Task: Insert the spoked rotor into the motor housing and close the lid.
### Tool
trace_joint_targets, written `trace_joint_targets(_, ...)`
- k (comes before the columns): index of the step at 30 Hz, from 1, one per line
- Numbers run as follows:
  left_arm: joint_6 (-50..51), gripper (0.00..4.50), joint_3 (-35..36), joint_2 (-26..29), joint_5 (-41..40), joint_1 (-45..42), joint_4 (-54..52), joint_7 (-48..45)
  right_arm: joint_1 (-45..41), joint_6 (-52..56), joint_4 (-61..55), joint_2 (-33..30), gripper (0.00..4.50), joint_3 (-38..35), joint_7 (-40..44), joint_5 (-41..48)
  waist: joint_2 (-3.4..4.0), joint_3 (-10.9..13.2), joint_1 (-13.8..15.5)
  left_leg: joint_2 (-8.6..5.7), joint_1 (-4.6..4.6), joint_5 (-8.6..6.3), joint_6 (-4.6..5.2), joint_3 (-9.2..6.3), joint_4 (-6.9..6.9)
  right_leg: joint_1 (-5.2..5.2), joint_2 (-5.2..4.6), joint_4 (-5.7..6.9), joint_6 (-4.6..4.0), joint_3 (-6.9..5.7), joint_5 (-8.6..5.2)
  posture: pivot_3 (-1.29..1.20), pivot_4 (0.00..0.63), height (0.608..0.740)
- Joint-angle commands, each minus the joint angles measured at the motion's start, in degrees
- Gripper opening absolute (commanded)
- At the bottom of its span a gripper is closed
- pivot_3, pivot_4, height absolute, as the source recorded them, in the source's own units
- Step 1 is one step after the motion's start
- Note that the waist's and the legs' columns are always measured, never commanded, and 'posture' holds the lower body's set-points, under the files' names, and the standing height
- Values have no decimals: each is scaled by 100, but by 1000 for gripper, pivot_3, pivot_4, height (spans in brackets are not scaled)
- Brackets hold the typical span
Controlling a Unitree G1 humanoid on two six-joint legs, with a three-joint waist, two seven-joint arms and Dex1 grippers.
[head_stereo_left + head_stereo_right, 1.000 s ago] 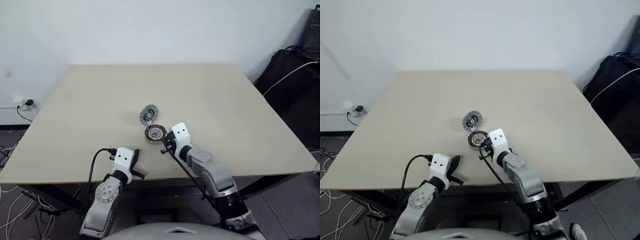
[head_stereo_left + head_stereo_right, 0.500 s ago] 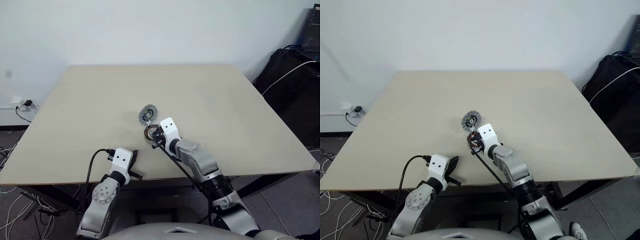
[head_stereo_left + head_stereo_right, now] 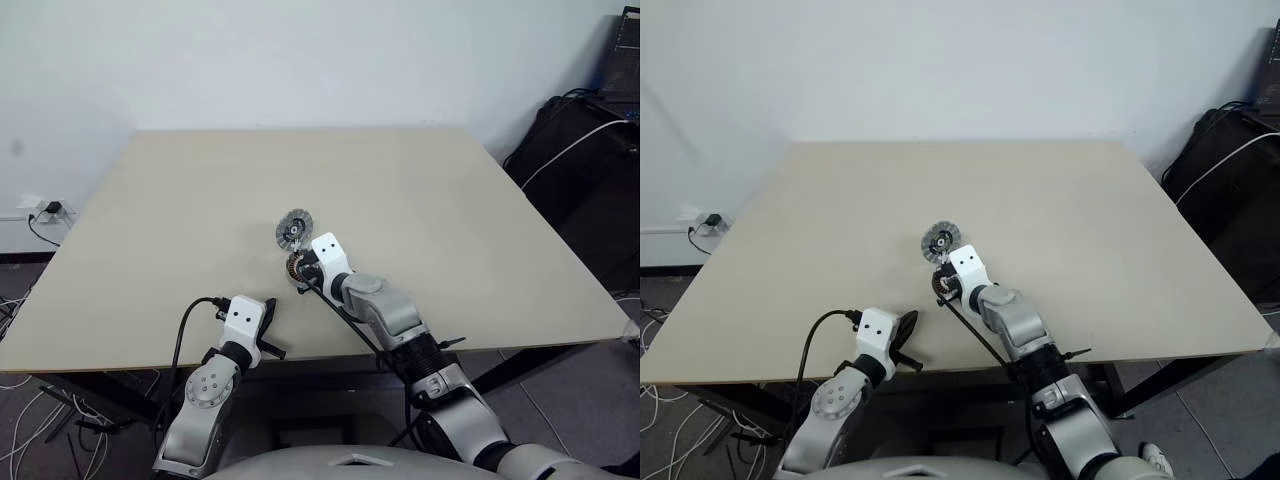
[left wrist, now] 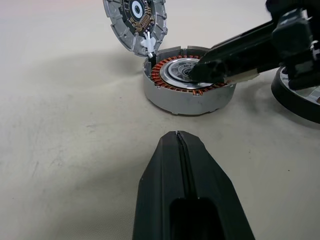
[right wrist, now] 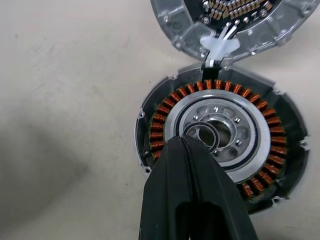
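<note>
The motor housing, a grey cup with copper windings around a silvery centre, sits mid-table. The lid lies just beyond it, holed face with dark centre up, joined to it by thin white wires. My right gripper is shut on a small thin metal ring. Its tip is over the housing's silvery centre, and contact cannot be told. A dark ring with a silvery inside, seemingly the spoked rotor, lies beside the housing, half under my right hand. My left gripper is shut and empty, on the near side of the housing.
The beige table has open surface all around the parts. Its front edge runs close under my left hand. A black cable trails from my right wrist off that edge. Dark bags stand on the floor to the right.
My right gripper has moved forward and left, from beside the housing to over its centre, now covering part of it. The left gripper, housing and lid have stayed put.
</note>
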Motion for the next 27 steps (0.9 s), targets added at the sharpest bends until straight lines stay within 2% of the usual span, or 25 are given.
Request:
trace_joint_targets(1, -123, 0, -21, -9, -17, -41, -177, 8, -176, -154, 50, 56, 23, -88, 48, -25, 0, 0, 0, 0, 0, 0, 0, 0, 0, 0, 0, 0, 0, 0, 0, 0, 0, 740)
trace_joint_targets(19, -96, 0, -48, -7, -8, -122, -165, -1, -606, -547, 807, 86, 23, -404, -2, -169, 8, -5, -11, -2, 7, 0, 0, -2, 0, -19, -1, 54, -8, 2, -6, 0, 0, 740)
trace_joint_targets(27, -95, 0, -59, 1, 1, -101, -178, 7, -391, -570, 290, 45, 23, -374, 289, -50, 10, -4, -10, 3, 12, 4, -2, -8, 0, -19, 4, 68, -15, 1, -11, 0, 0, 740)
